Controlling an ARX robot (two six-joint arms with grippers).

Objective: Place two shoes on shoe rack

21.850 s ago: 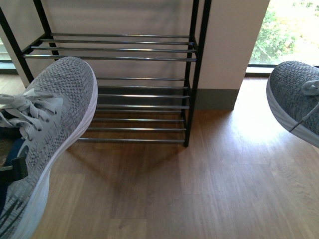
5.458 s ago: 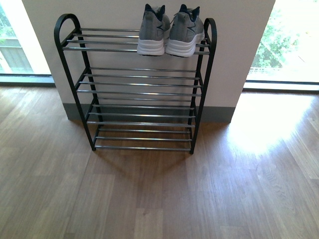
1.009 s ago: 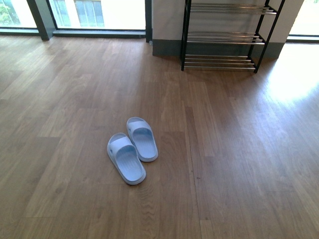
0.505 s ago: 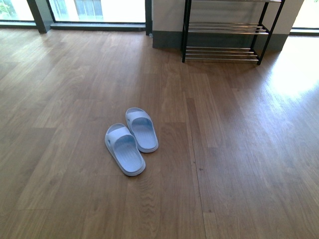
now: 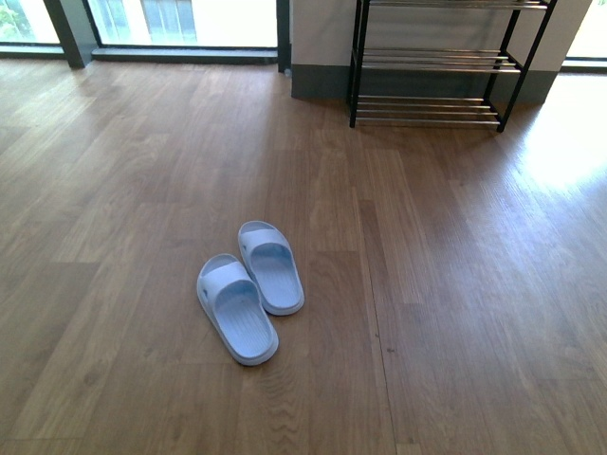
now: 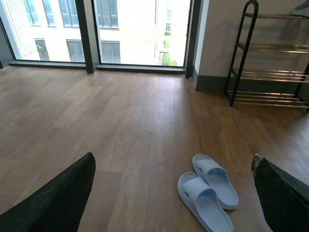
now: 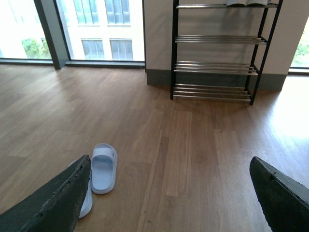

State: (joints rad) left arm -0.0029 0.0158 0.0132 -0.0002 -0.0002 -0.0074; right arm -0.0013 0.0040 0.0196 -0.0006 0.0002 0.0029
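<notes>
Grippers come first, closest to each wrist camera. My left gripper (image 6: 172,162) is spread wide, its two dark fingers (image 6: 58,200) at opposite edges of the picture with nothing held between them. My right gripper (image 7: 170,163) is spread just as wide, and it grips nothing either. Neither arm shows in the front view.

Beyond them, the pale blue slides (image 5: 237,308) lie soles down on the wooden floor (image 5: 455,313). They are side by side, touching or very nearly so along their inner edges. Their toes point away from me and a little to the left, and the left one sits slightly nearer to me than its partner. From the left wrist I see both slides (image 6: 205,203) almost whole, framed between the fingers. From the right wrist one slide (image 7: 104,166) is clear and the other is half hidden behind a finger.

Farther off, well apart from the slides, the shoe rack (image 5: 427,62) stands against a pale wall (image 5: 322,38), right of centre in the front view, with black side frames and chrome bars. On its top shelf the right wrist camera catches the white soles of the grey sneakers (image 7: 246,2), cut off by the picture's edge. Tall windows (image 5: 180,19) run along the far side, left of the rack.
</notes>
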